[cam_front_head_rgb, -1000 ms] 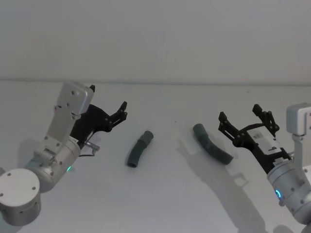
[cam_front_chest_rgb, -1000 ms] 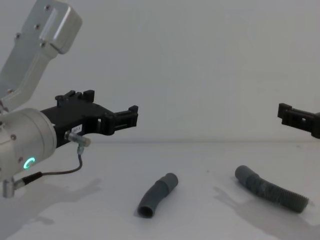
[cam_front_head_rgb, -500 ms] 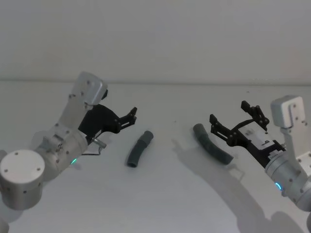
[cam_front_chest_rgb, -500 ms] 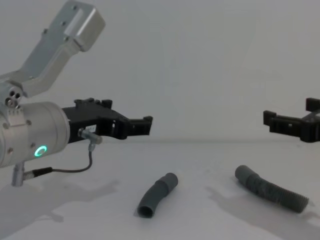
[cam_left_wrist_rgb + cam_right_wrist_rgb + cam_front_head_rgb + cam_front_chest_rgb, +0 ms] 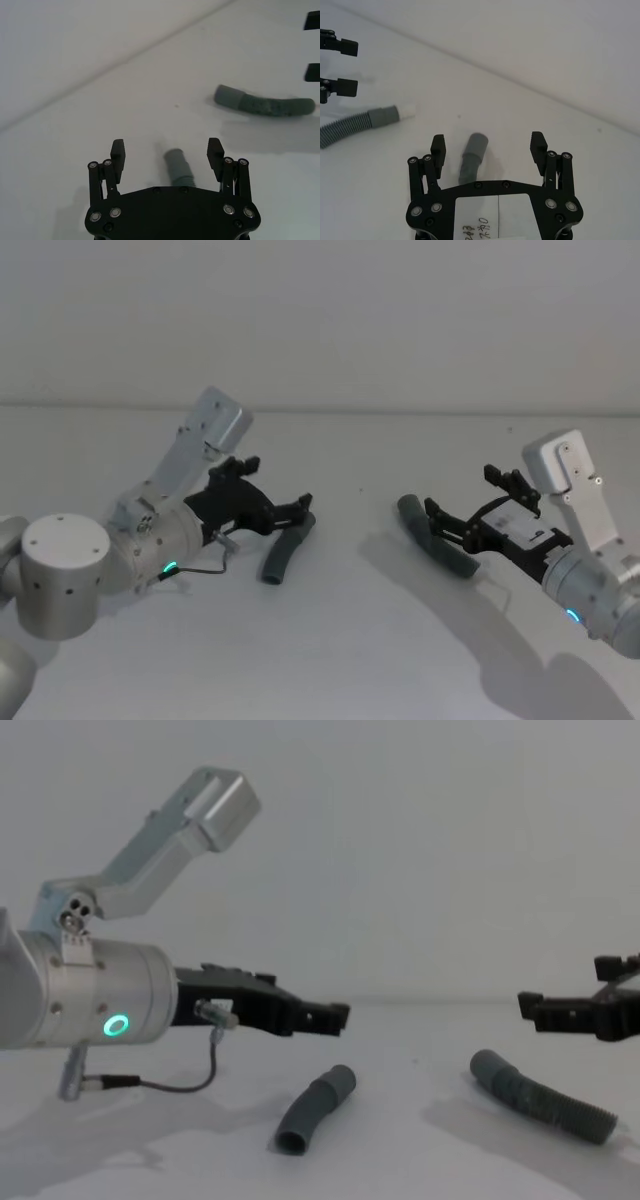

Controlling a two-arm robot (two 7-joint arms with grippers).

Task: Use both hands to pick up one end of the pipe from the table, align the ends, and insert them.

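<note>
Left gripper [image 5: 166, 148] is hovering above the table [image 5: 350, 650]. Its jaws are standing wide apart and gripping nothing.

The short piece [image 5: 179, 167] is lying flat below it, in line with the gap between the two fingers [image 5: 118, 150]. The near part is passing out of sight under the gripper's palm. The far end is pointing away, just ahead of the fingertips. In the chest view, clear space is showing between those fingertips and the hose beneath, so nothing is touching.

In the right wrist view, the white spigot [image 5: 408, 110] is showing at that far end, ahead of the left fingertips.

Right gripper [image 5: 488, 141] is also hovering, jaws spread wide and carrying nothing. The longer piece [image 5: 471, 162] is lying on the table below and ahead of it, inside the span of the fingers but closer to one than the other. Its smooth cuff [image 5: 477, 142] is pointing away from the gripper, and the ribbed length is running back under the palm. In the chest view, the fingertips are hanging above the hose, apart from it.

The grippers are reaching inward toward each other. The two pieces are lying between them, well apart from one another.

The green light ring [image 5: 118, 1025] is glowing on the left arm [image 5: 90, 1010].
</note>
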